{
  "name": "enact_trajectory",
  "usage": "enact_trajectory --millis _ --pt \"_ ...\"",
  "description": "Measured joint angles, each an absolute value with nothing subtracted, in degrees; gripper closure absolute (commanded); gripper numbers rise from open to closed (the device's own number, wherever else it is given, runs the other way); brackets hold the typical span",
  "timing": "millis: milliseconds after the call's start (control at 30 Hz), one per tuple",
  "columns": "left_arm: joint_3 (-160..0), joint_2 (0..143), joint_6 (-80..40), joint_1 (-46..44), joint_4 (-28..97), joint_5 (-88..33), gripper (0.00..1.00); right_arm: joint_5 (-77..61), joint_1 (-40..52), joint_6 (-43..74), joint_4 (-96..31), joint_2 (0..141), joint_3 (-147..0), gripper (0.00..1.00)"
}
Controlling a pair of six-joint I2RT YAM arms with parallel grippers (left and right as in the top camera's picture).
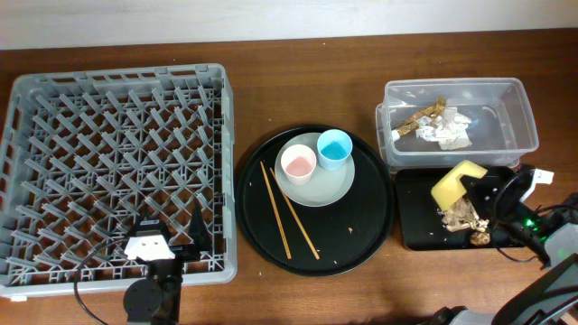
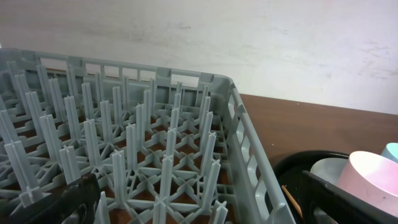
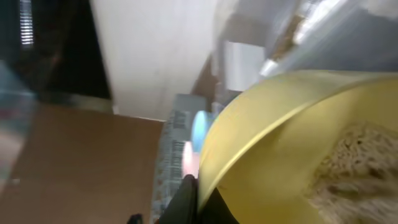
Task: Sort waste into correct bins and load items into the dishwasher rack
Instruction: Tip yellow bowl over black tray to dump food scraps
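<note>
Hanging over the near edge of the rack (image 1: 113, 171), the left gripper (image 1: 172, 230) has its jaws spread wide with nothing between them. The rack holds only its pegs. Right gripper (image 1: 479, 191) is clamped on the rim of the bowl (image 1: 456, 181), which is tipped over the shallow tray (image 1: 415, 226). A clump of scraps (image 1: 465, 215) lies on that tray just beside the bowl. Mid-table, the round tray (image 1: 262, 226) carries the plate (image 1: 316, 185). The pink cup (image 1: 297, 163) and blue cup (image 1: 334, 149) stand upright on the plate, side by side. The chopsticks (image 1: 287, 212) lie loose across the round tray, one end over the plate's edge. Farthest back, the tub (image 1: 519, 108) touches the shallow tray's far edge and holds the wad (image 1: 449, 131) and the wrapper (image 1: 420, 117). Next to no gap separates the round tray from the rack and the tub. Left wrist view adds peg detail and a pale wall (image 2: 249, 43) behind the rack, with the pink cup at its right edge. Right wrist view is blurred, but it alone shows noodle-like scraps inside the bowl (image 3: 280, 143), with a dark finger (image 3: 186, 199) at the rim.
</note>
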State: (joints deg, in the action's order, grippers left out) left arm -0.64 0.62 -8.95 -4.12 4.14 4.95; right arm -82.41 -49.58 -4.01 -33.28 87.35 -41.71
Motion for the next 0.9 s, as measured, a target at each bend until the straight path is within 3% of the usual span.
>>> enact_trajectory --millis 467,700,800,900 --pt "-0.64 0.62 -8.95 -4.12 4.12 4.95 0.01 -87.15 -50.78 3.22 -42.87 87.35 -41.65 0.96" --pt "-0.64 0.62 -8.95 -4.1 4.14 4.95 0.0 -87.31 -50.92 3.99 -37.74 87.26 -41.45 0.96" --pt "-0.64 0.62 -8.95 -4.1 4.14 4.95 0.01 -86.94 -50.92 4.69 -43.38 86.94 -41.47 0.96" --pt "-0.64 0.62 -8.95 -4.1 4.14 4.95 0.01 -76.62 -48.93 5.15 -51.9 81.47 -44.91 0.96"
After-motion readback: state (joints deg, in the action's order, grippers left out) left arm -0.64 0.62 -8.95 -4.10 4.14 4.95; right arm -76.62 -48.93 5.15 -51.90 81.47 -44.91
